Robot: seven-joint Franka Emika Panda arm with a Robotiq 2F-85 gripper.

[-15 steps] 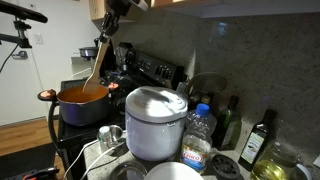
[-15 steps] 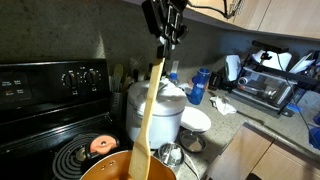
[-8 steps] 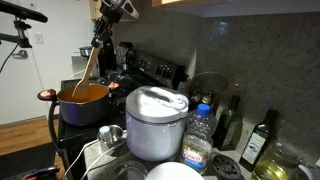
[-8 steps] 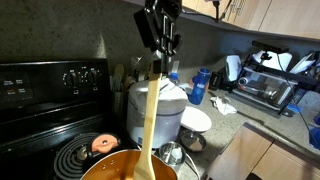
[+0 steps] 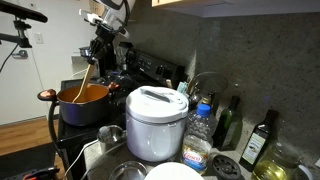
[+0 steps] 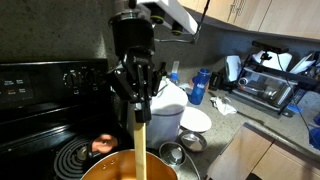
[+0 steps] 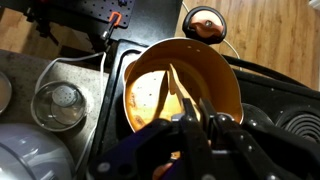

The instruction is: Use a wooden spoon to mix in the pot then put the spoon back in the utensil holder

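The wide orange-red pot [image 5: 83, 103] stands on the black stove; it also shows at the bottom edge of an exterior view [image 6: 118, 168] and from above in the wrist view [image 7: 215, 70]. My gripper [image 5: 98, 50] [image 6: 139, 112] [image 7: 187, 118] is shut on the handle of the light tan wooden spoon [image 5: 83, 85] [image 6: 140, 150] [image 7: 178, 85]. The spoon hangs at a slant with its lower end inside the pot. Its bowl shows edge-on inside the pot in one exterior view. The utensil holder cannot be made out.
A white domed cooker [image 5: 155, 122] [image 6: 165, 108] stands beside the stove. A small steel cup [image 5: 110, 136], bottles [image 5: 198, 135] and an oil bottle [image 5: 256, 140] crowd the counter. The stove's control panel [image 6: 60, 78] and a coil burner [image 6: 75, 155] lie behind the pot.
My gripper has moved down and across over the pot. The spoon is still at a slant, its lower end staying in the pot.
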